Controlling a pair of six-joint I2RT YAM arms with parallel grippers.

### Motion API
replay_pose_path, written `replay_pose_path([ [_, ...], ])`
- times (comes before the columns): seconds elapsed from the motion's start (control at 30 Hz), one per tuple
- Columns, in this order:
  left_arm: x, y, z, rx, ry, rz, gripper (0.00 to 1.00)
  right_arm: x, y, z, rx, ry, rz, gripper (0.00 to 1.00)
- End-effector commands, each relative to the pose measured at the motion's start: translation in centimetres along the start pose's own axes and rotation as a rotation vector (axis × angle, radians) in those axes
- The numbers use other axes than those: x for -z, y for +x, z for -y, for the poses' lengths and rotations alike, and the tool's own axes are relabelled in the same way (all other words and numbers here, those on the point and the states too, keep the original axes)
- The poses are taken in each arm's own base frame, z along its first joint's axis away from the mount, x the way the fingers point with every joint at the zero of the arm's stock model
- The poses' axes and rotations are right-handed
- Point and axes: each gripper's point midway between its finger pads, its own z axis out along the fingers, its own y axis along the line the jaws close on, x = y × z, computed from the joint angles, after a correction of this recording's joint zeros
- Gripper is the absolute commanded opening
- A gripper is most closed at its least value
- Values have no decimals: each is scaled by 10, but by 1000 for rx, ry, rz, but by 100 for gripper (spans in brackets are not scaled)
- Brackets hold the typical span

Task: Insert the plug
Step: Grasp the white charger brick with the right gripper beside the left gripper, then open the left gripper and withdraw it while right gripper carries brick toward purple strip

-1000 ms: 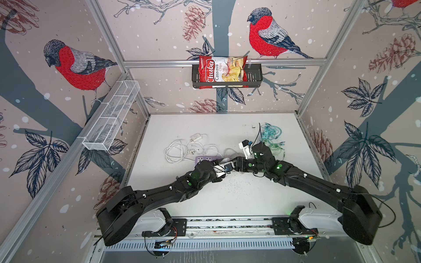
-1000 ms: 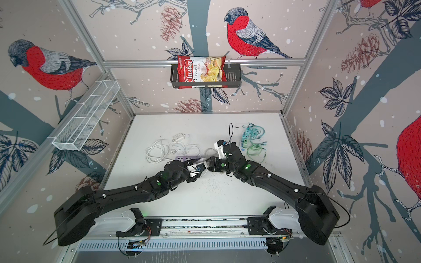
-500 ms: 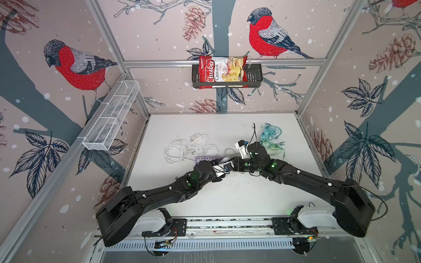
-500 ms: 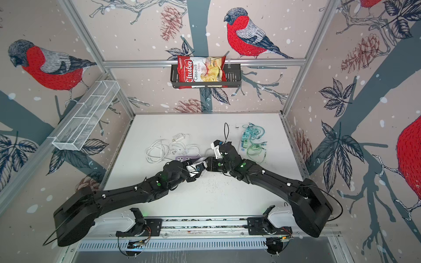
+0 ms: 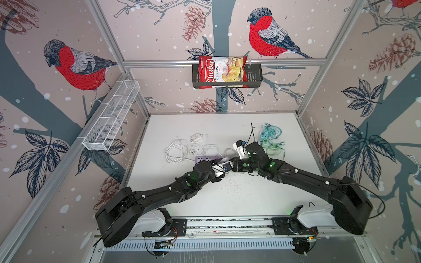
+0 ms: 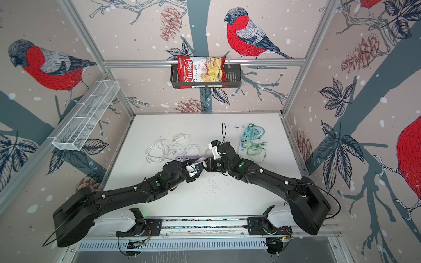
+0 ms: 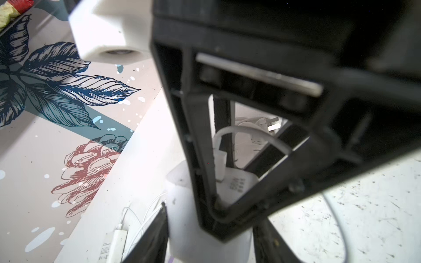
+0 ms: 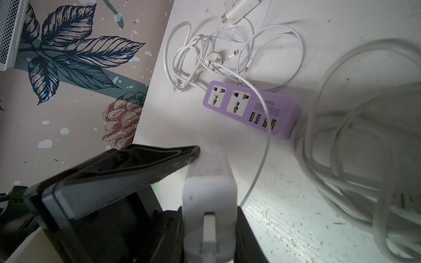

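Right end effector (image 8: 208,227) clamped on smooth white blocky plug (image 8: 208,193); left end effector (image 7: 211,246) grips its left end; prongs hidden.

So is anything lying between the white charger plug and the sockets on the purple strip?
Partly. A thin white cable arcs over the purple power strip beside its two sockets, which look uncovered. The left gripper also clasps the white charger plug at its end facing the strip.
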Motion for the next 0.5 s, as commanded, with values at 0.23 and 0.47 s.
replay_pose_path([
  [0.23, 1, -7, -14, 9, -68, 23, 66, -1, -8, 4, -22, 29, 29, 9],
  [0.47, 12, -7, -24, 45, -92, 29, 80, 6, -27, 20, -15, 80, 50, 7],
])
